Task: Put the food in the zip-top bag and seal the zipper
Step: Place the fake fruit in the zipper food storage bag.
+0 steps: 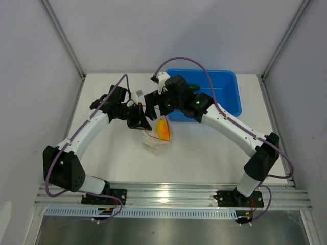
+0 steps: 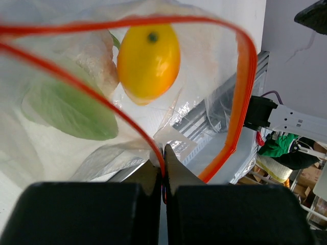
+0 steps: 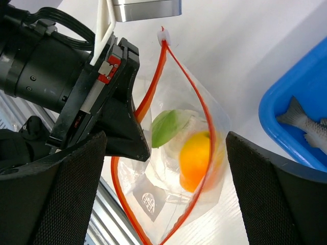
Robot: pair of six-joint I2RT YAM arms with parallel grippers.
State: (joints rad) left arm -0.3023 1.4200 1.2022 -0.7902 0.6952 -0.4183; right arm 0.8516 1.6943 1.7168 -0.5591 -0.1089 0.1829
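The clear zip-top bag [image 1: 156, 140] hangs open at the table's middle, its orange-red zipper [image 2: 244, 97] forming a wide loop. My left gripper [image 2: 164, 171] is shut on the zipper strip at the mouth edge; from above it sits at the bag's left [image 1: 139, 121]. Inside the bag lie the orange-yellow mango [image 2: 148, 61] and the white cauliflower with its green leaf [image 2: 71, 109]. The right wrist view shows the mango [image 3: 196, 158] and the leaf [image 3: 166, 127] too. My right gripper [image 3: 163, 199] is wide open and empty, just above the bag's mouth [image 1: 155, 108].
The blue plastic bin [image 1: 225, 97] stands behind and to the right of the bag, partly under my right arm. It holds a grey toy fish [image 3: 301, 120] and a dark green item [image 1: 193, 88]. A white wall encloses the table on three sides.
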